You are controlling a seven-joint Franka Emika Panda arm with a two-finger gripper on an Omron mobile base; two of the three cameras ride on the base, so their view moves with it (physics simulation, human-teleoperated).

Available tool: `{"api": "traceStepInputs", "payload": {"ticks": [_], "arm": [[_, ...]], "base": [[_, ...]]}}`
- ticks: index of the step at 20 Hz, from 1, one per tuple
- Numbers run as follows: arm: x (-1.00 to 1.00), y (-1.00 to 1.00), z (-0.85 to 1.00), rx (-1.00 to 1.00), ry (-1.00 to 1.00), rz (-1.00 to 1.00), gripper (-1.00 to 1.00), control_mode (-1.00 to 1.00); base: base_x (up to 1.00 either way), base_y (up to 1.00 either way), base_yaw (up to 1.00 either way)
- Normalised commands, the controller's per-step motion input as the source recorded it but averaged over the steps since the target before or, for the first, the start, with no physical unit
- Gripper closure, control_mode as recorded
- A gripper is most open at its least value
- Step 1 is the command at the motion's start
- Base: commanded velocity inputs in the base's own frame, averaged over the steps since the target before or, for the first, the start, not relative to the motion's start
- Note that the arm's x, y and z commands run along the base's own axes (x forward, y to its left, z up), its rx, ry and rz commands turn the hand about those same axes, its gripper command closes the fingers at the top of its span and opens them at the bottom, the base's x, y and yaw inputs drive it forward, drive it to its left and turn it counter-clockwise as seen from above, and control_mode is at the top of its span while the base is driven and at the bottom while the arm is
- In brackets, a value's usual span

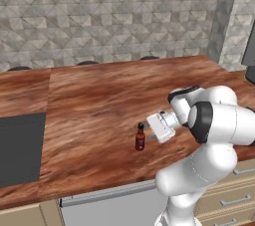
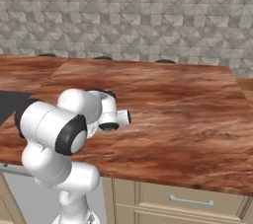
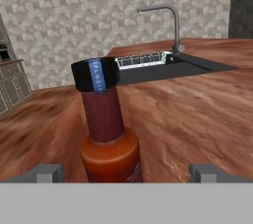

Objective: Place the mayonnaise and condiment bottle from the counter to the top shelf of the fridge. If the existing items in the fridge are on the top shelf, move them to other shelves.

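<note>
Your tool (image 3: 126, 172) sits low and level, its two fingertips (image 3: 45, 172) spread wide to either side of the condiment bottle (image 3: 107, 134), with clear gaps on both sides, so it is open and gripping nothing yet. The bottle stands upright on the bench (image 1: 99, 100) near its front edge, just ahead of the tool (image 1: 149, 131); in the left base view the condiment bottle (image 1: 140, 138) is almost touching the hand. Judge it light and rigid, likely glass or hard plastic, smooth-walled and so a bit slippery. It is tall for its narrow foot, which means a nudge from one finger before the other could tip it. Take hold on the wide red-brown body below the shoulder, not on the thin neck or the black cap (image 3: 95, 74), where the pads would have little to bear on and the bottle could swing. Close evenly, both pads meeting the body together. Beyond the bottle the bench runs bare to a dark sink (image 3: 158, 67) with a grey faucet (image 3: 165, 23), well apart from your work. Behind that, the stone-patterned wall (image 3: 74, 16).
</note>
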Motion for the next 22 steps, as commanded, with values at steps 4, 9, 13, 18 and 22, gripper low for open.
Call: {"api": "traceStepInputs", "payload": {"ticks": [4, 9, 13, 18, 22], "arm": [[-0.14, 0.00, 0.00, 0.00, 0.00, 0.00, -1.00, -1.00], [-0.02, 0.06, 0.00, 0.00, 0.00, 0.00, -1.00, -1.00], [0.00, 0.13, 0.00, 0.00, 0.00, 0.00, -1.00, -1.00], [0.00, 0.09, -0.03, 0.00, 0.01, 0.00, -1.00, -1.00], [0.00, 0.02, -0.03, 0.00, 0.01, 0.00, -1.00, -1.00]], "base": [[0.00, 0.00, 0.00], [0.00, 0.00, 0.00], [0.00, 0.00, 0.00], [0.00, 0.00, 0.00], [0.00, 0.00, 0.00]]}}
